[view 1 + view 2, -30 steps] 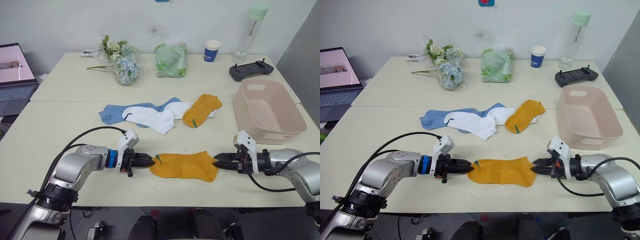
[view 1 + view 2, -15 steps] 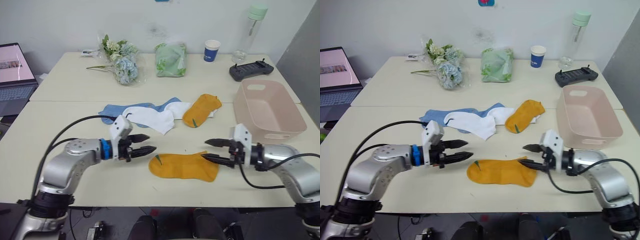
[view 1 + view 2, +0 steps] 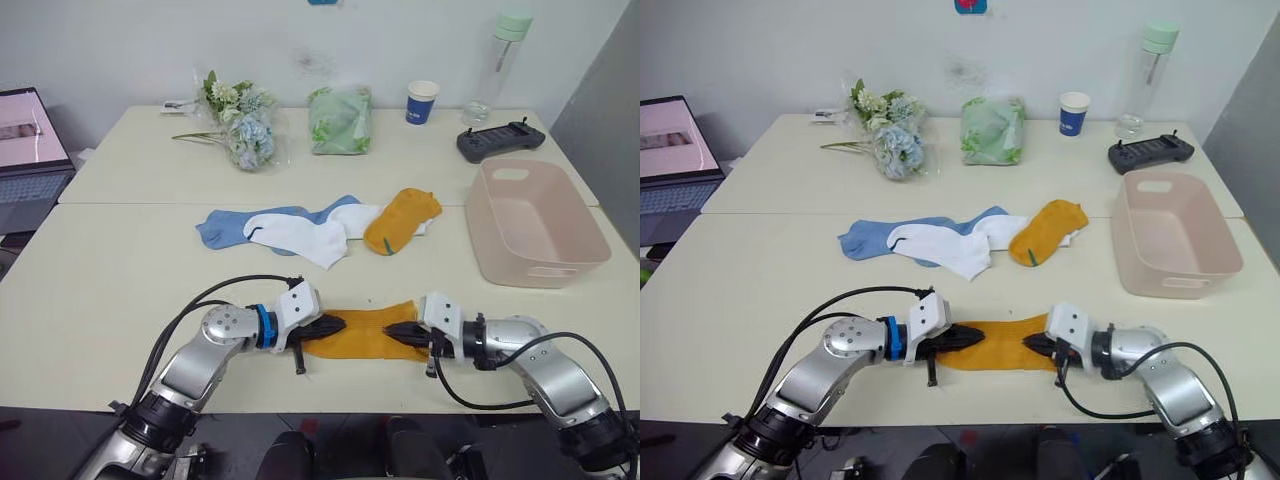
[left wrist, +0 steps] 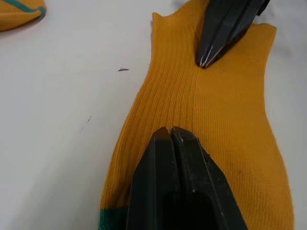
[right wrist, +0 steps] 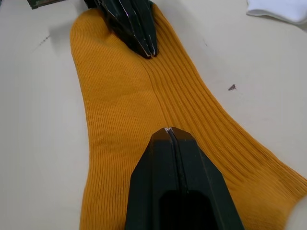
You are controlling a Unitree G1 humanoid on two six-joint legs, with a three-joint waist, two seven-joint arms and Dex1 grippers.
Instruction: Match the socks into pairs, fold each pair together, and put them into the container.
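A mustard-yellow sock lies flat near the table's front edge. My left gripper is shut, its tips resting on the sock's left part. My right gripper is shut too, its tips on the sock's right part. The two grippers point at each other a short gap apart. Further back lie a second yellow sock, two white socks and light blue socks, overlapping in a loose row. The pale pink container stands at the right with nothing in it.
Along the far side stand a flower bunch, a green bundle in clear plastic, a paper cup, a clear bottle and a dark controller. An open laptop sits at the far left.
Half a second ago both grippers hung open beside the sock's ends. Both have since moved inward over the sock, come down onto it and shut.
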